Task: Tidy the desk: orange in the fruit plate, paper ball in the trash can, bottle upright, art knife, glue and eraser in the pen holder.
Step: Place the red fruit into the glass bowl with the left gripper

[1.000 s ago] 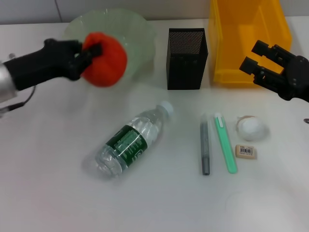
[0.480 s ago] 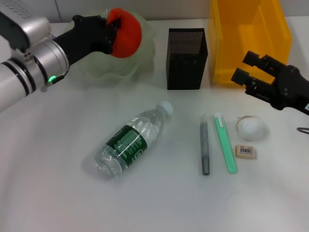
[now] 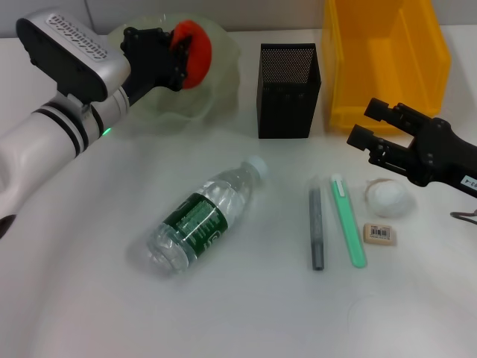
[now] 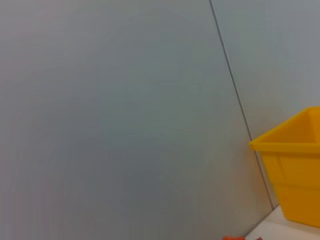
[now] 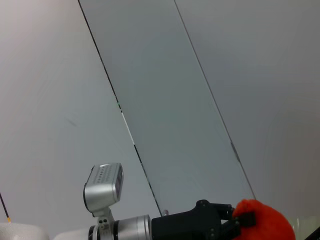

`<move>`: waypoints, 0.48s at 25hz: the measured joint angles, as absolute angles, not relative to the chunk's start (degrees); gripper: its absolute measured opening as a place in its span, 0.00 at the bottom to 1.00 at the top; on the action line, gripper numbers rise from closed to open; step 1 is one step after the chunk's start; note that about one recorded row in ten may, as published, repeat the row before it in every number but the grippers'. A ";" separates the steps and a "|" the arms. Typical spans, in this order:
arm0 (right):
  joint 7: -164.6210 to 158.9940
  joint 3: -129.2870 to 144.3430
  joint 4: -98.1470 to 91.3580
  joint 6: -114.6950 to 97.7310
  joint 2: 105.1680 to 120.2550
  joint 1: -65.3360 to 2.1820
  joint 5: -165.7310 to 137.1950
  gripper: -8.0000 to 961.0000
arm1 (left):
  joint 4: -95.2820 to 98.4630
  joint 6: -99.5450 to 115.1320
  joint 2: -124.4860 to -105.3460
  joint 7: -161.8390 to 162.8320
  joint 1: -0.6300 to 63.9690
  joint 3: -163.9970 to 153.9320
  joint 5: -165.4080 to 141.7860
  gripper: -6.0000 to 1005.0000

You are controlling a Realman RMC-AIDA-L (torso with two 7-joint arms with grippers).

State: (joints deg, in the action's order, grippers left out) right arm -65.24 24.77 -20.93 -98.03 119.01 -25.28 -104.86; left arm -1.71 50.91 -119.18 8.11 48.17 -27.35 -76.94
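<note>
My left gripper (image 3: 181,56) is shut on the red-orange orange (image 3: 197,52) and holds it over the pale-green fruit plate (image 3: 212,101) at the back left. The right wrist view shows the same orange (image 5: 262,224) in that gripper (image 5: 236,220). The open right gripper (image 3: 363,124) hovers just left of and behind the white paper ball (image 3: 388,198), in front of the yellow trash can (image 3: 384,60). The bottle (image 3: 201,216) lies on its side mid-table. A grey glue stick (image 3: 317,227), a green art knife (image 3: 348,221) and the eraser (image 3: 379,233) lie in front of the black pen holder (image 3: 289,89).
The pen holder stands between the fruit plate and the trash can along the back edge. The left wrist view shows only the wall, a corner of the trash can (image 4: 292,185) and a sliver of the orange (image 4: 232,238).
The left arm has carried the orange back and to the right, from the plate's front edge to over its middle. The right gripper has drifted left and forward, closer to the paper ball.
</note>
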 joint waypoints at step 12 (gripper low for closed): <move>-72.92 25.56 -29.27 -105.03 118.47 -24.17 -105.12 0.82 | -3.86 51.42 -119.25 9.56 48.29 -24.17 -76.86 0.35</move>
State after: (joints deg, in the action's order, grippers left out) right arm -72.92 25.56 -29.27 -105.03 118.47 -24.17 -105.12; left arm -3.86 51.42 -119.25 9.56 48.29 -24.17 -76.86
